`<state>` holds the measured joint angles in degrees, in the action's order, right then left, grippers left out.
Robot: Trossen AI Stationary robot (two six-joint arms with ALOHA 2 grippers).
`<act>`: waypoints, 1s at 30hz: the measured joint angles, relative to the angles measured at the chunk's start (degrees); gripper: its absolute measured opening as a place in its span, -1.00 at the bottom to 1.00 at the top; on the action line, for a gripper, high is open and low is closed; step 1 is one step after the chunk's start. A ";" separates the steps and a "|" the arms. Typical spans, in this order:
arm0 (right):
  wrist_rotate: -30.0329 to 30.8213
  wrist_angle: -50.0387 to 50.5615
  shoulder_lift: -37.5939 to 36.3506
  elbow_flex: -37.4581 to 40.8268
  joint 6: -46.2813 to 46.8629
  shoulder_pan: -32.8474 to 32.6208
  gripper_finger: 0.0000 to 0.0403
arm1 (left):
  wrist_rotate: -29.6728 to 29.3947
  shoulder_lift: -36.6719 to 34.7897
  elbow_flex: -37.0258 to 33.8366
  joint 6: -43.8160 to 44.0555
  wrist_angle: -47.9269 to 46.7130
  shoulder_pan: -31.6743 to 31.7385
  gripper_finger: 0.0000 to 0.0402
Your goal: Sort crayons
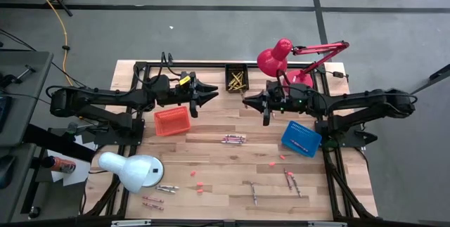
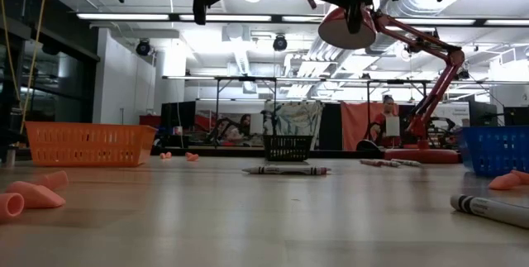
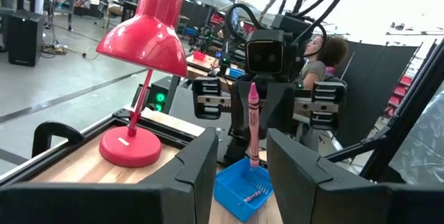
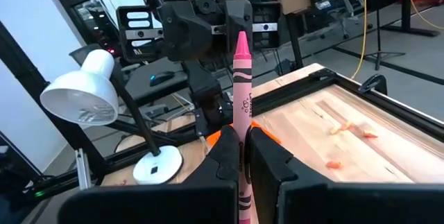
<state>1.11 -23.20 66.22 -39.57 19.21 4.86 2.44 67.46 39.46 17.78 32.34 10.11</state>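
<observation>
left gripper (image 1: 211, 95) hovers with fingers parted and empty, past the orange mesh basket (image 1: 172, 121). loose crayons (image 1: 234, 139) lie mid-table on the wooden table (image 1: 232, 178). right gripper (image 4: 243, 156) is clamped on an upright pink wax crayon (image 4: 243, 106), near the black mesh basket (image 1: 301, 138).

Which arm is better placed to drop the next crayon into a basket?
The right. The right gripper has its jaws shut on an upright pink crayon and hangs near the black plastic basket; the left gripper holds nothing, jaws apart.
</observation>
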 joint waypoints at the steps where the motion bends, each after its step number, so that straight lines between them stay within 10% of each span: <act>1: -0.14 0.06 0.00 0.00 0.05 0.00 -1.00 | -0.02 0.00 0.00 0.00 0.00 0.00 -0.45; 10: -4.22 2.58 -0.05 0.00 1.70 0.00 -1.00 | -0.02 0.00 0.00 0.01 -0.89 0.00 -0.45; 18: -18.20 29.51 -0.08 -0.02 14.37 -6.60 -1.00 | -0.05 0.02 0.00 0.02 -2.55 0.01 -0.45; 30: -8.03 69.34 -6.74 -0.02 36.97 -23.69 -1.00 | -0.59 0.02 0.00 -1.55 -2.58 0.74 -0.45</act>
<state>-6.92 46.14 59.47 -39.59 56.17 -18.83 1.85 67.48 39.46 16.23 29.76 10.85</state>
